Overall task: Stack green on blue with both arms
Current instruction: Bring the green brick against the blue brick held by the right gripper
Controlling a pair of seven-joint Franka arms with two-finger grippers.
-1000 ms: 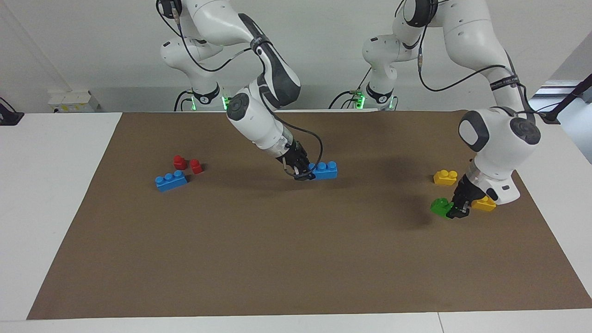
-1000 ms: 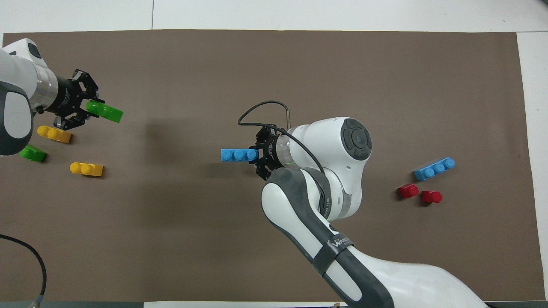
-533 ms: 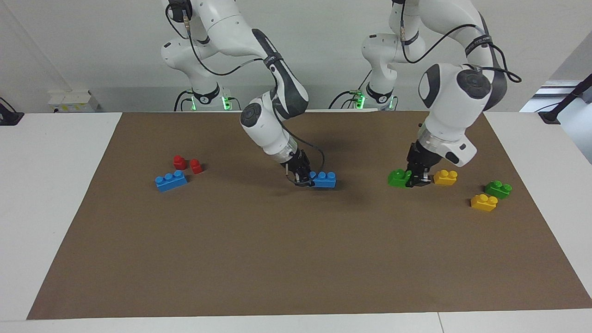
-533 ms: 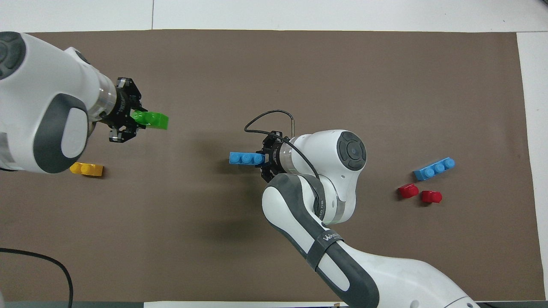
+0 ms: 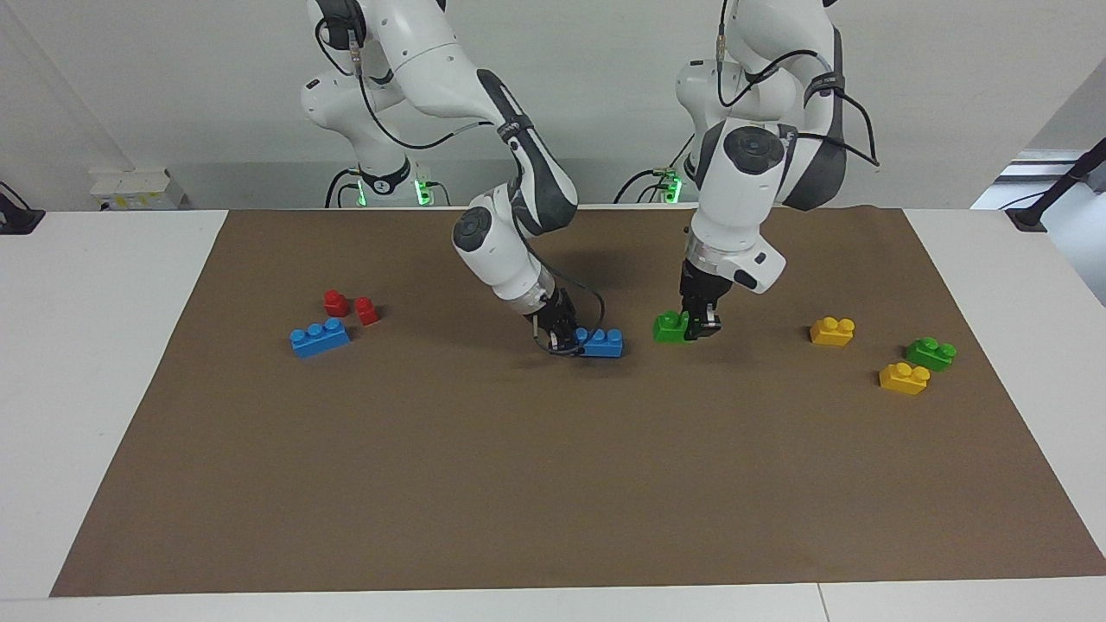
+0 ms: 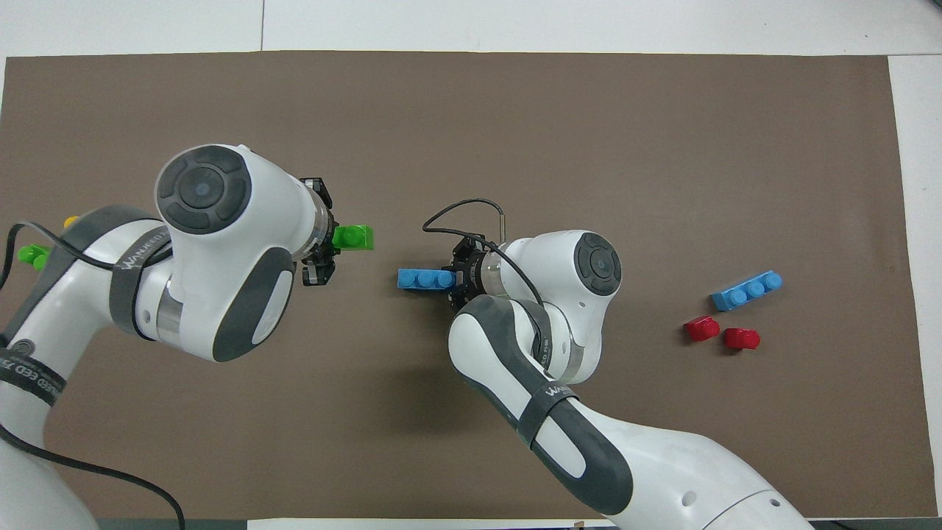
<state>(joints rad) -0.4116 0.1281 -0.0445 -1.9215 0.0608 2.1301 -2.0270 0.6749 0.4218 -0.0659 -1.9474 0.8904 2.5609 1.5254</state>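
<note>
Green brick [image 5: 670,327] is clamped in left gripper [image 5: 702,326] jaws, held over mid-worktop [image 5: 553,484] beside blue brick [image 5: 602,342]. Blue brick is gripped at one end by right gripper [image 5: 557,333] jaws, low over the mat.

A white table [image 5: 104,363] carries a brown mat [image 5: 553,484]. On the mat, toward the right arm's end, lie a blue brick [image 5: 320,337] and two red bricks [image 5: 350,307] just beside it. Toward the left arm's end, well apart from the left gripper [image 5: 702,326], lie two yellow bricks [image 5: 832,331] and a green brick [image 5: 931,353].
</note>
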